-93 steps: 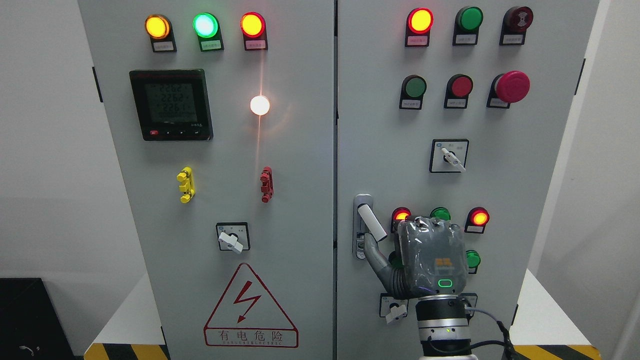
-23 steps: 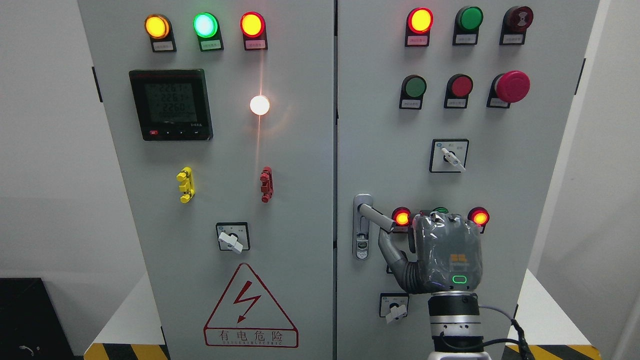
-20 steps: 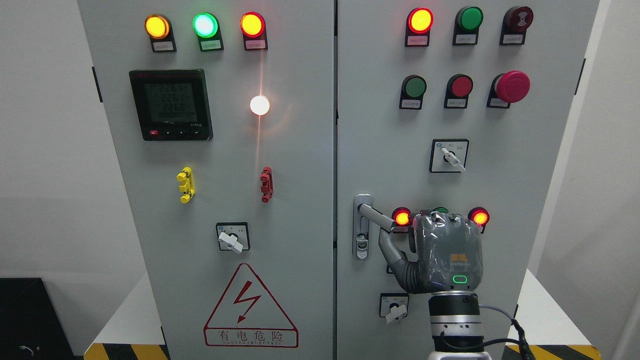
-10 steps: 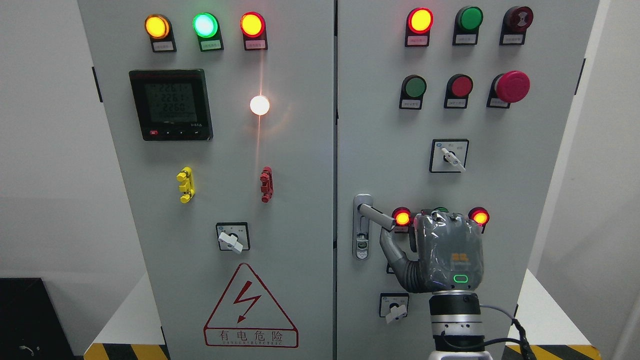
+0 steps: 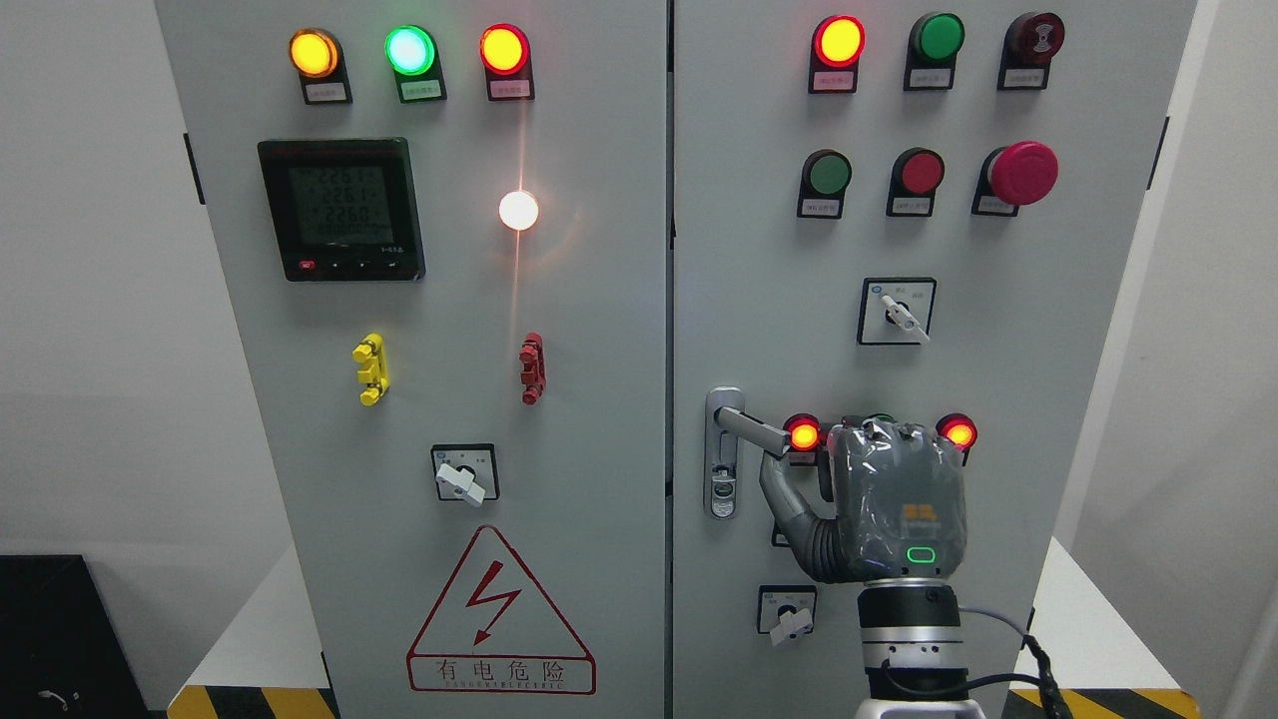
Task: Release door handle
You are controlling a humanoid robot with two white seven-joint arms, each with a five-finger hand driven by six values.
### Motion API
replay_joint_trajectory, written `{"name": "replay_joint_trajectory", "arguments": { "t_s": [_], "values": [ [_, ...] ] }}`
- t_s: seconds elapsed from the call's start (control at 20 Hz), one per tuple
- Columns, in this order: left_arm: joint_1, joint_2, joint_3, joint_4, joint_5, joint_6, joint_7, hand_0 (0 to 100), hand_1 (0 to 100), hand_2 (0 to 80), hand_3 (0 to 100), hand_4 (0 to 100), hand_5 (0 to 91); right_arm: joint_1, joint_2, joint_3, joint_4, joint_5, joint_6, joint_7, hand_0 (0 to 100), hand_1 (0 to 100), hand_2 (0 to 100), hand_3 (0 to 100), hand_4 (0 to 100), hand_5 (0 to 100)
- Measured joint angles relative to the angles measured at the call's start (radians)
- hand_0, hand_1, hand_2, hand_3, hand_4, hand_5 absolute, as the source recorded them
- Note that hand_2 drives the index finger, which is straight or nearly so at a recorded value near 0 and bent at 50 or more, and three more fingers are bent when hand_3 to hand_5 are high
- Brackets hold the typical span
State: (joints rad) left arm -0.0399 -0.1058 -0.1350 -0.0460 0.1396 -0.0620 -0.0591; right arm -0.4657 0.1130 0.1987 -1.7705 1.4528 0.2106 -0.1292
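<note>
Since the frame from nearly five seconds before, the door handle (image 5: 754, 430) had swung from a steep downward slant to a shallow one, its free end pointing right toward a lit red lamp (image 5: 803, 434), and the right hand (image 5: 894, 504) had shifted rightward along with it; over the last half second almost nothing had changed.

From the head camera, the handle sat on the right cabinet door (image 5: 998, 330), pivoting from the top of its silver lock plate (image 5: 722, 469) near the door's left edge. The right hand came up from the bottom edge right of the middle, its grey back toward the camera. Its thumb (image 5: 782, 489) reached up and left to just under the handle's free end; contact could not be made out. The other fingers were curled forward behind the knuckles and hidden, so whether they clutched anything could not be told. The hand covered a green lamp (image 5: 879, 418) almost wholly, and another lit red lamp (image 5: 958, 431) showed at its upper right. A rotary switch (image 5: 789, 614) sat just left of the wrist. The left door (image 5: 449, 330) stood closed beside it.
</note>
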Motion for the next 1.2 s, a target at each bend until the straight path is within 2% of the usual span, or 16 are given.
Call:
{"name": "replay_joint_trajectory", "arguments": {
  "t_s": [1.2],
  "values": [
    [0.000, 0.000, 0.000, 0.000, 0.000, 0.000, 0.000, 12, 56, 0.0, 0, 0, 0.0, 0.004, 0.001, -0.002, -0.007, 0.000, 0.000, 0.003, 54, 28, 99, 100, 100, 100]
  ]
}}
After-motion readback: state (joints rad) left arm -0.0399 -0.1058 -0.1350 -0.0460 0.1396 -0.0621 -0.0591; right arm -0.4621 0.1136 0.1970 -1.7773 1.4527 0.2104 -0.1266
